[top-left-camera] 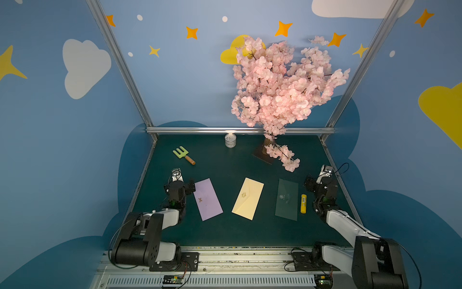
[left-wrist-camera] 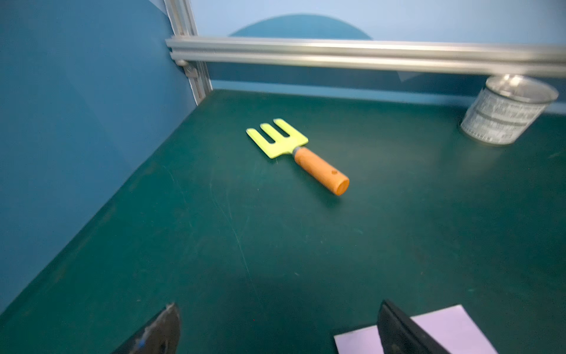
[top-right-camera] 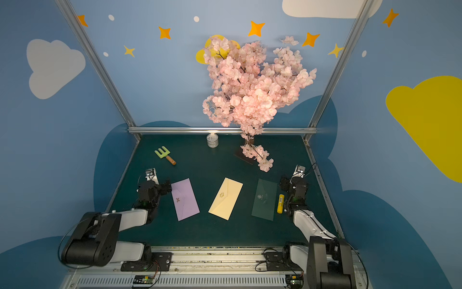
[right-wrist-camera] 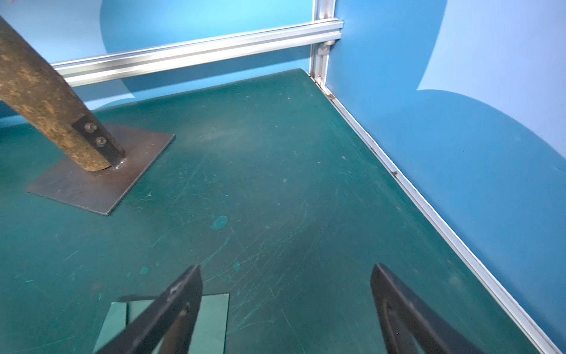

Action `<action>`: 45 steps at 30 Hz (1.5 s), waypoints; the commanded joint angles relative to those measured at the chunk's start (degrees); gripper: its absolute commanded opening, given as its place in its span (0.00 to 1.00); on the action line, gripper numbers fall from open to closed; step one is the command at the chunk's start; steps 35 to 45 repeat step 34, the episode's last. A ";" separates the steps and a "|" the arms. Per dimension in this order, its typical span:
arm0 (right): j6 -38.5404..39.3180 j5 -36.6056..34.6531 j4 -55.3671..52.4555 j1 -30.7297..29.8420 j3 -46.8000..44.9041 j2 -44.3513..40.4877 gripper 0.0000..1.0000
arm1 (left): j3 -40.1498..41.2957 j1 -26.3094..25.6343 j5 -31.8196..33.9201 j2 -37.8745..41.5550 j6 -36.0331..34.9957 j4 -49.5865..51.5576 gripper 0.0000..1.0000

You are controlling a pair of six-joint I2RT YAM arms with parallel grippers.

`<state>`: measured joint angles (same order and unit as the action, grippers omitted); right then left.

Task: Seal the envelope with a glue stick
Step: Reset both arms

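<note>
Along the left edge of the bench (top-left-camera: 225,232), your left pincer (left-wrist-camera: 278,306) hangs released, jaws wide with nothing between them. In the left wrist view one finger (left-wrist-camera: 398,331) overlaps the far corner of a lilac envelope (top-left-camera: 208,199); you cannot tell whether it touches the paper. Toward the far left corner lies a green garden fork (top-left-camera: 183,155) with an orange handle, and a tin can (top-left-camera: 230,140) stands at the far edge.

Across the middle, three envelopes lie flat, flap side up and well apart: the lilac one, a cream envelope (top-left-camera: 248,199) with a gold emblem at the centre, and a dark green envelope (top-left-camera: 287,199). Behind them, a pink blossom tree (top-left-camera: 282,82) rises from a metal plate near the far edge.

The glue stick (top-left-camera: 303,203) lies flat just beside the dark green envelope's right side, between it and your right arm. It is yellow with a pale label band, and nothing grips it.

Near the right edge, your right pincer (right-wrist-camera: 286,268) is also released, jaws spread and empty. In the right wrist view one finger (right-wrist-camera: 177,294) crosses a corner of the dark green envelope.
</note>
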<state>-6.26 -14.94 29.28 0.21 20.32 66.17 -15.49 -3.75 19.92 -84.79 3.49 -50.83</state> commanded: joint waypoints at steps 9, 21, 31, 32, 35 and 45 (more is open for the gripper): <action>4.09 5.61 31.93 -1.89 -1.94 24.10 0.90 | -6.50 2.64 -4.81 -4.24 0.02 0.70 1.00; 2.65 4.27 11.01 -2.79 3.81 17.83 0.91 | -4.94 2.47 -8.08 -5.47 -2.01 -4.38 1.00; 3.64 3.53 19.86 -3.51 1.60 20.85 0.91 | -4.93 2.43 -8.06 -5.61 -2.16 -4.45 1.00; 3.78 3.45 22.18 -3.49 1.09 21.55 0.91 | -4.95 2.43 -8.06 -5.61 -2.10 -4.45 1.00; 4.54 3.21 26.96 -3.70 -0.29 23.04 0.91 | -4.93 2.49 -8.06 -5.56 -2.16 -4.47 1.00; 4.54 3.21 26.96 -3.70 -0.29 23.04 0.91 | -4.93 2.49 -8.06 -5.56 -2.16 -4.47 1.00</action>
